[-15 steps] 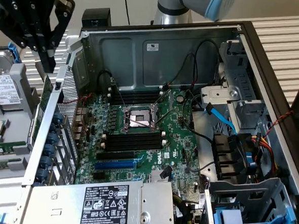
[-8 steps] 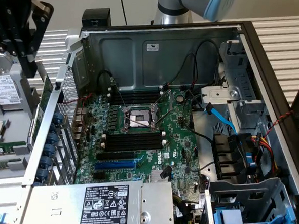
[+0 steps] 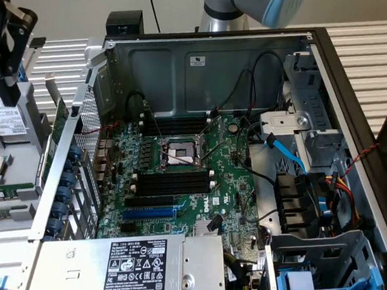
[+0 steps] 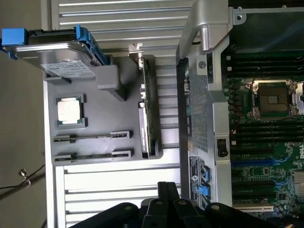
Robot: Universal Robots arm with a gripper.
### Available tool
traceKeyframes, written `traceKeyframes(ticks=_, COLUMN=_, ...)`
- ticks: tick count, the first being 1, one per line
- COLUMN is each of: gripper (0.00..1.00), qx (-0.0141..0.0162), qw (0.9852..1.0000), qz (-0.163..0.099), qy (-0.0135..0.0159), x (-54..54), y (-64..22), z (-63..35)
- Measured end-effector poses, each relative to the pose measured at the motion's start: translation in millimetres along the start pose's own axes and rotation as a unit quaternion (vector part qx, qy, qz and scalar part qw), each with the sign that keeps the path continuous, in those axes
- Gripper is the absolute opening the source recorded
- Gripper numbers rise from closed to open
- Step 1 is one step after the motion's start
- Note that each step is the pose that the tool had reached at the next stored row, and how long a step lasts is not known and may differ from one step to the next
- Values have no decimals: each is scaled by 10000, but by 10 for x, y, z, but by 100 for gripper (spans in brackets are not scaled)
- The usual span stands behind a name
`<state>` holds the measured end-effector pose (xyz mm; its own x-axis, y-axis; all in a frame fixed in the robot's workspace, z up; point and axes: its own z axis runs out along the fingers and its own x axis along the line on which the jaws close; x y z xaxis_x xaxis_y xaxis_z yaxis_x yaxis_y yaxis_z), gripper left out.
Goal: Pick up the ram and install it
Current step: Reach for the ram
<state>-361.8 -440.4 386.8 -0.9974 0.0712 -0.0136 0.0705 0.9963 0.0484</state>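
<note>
Item, my gripper (image 4: 167, 186): jaws drawn together, nothing held. In the exterior view I (image 3: 8, 88) hang at that view's left, over the grey tray (image 4: 107, 114), outside the computer case (image 3: 205, 60).
Item, the ram (image 4: 92, 136): a thin green stick seated in a tray groove, just beside the processor (image 4: 70, 111), apart from me and not yet picked up.
Item, a second stick (image 4: 92, 155): parallel, in the next groove.
Item, hard drive (image 4: 61, 57): in a blue bracket, on the same tray.
Item, motherboard (image 3: 179, 164): inside the case.
</note>
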Motion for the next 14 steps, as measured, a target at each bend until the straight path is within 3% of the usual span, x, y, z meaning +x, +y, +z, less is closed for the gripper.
traceKeyframes(ticks=5, gripper=11, qx=1, qw=10000, qz=0, qy=2, x=209, y=24, z=9)
traceKeyframes(ticks=11, gripper=11, qx=8, qw=10000, qz=-11, qy=9, x=342, y=143, z=17)
traceKeyframes(ticks=14, gripper=11, qx=13, qw=10000, qz=-15, qy=85, x=419, y=144, z=22)
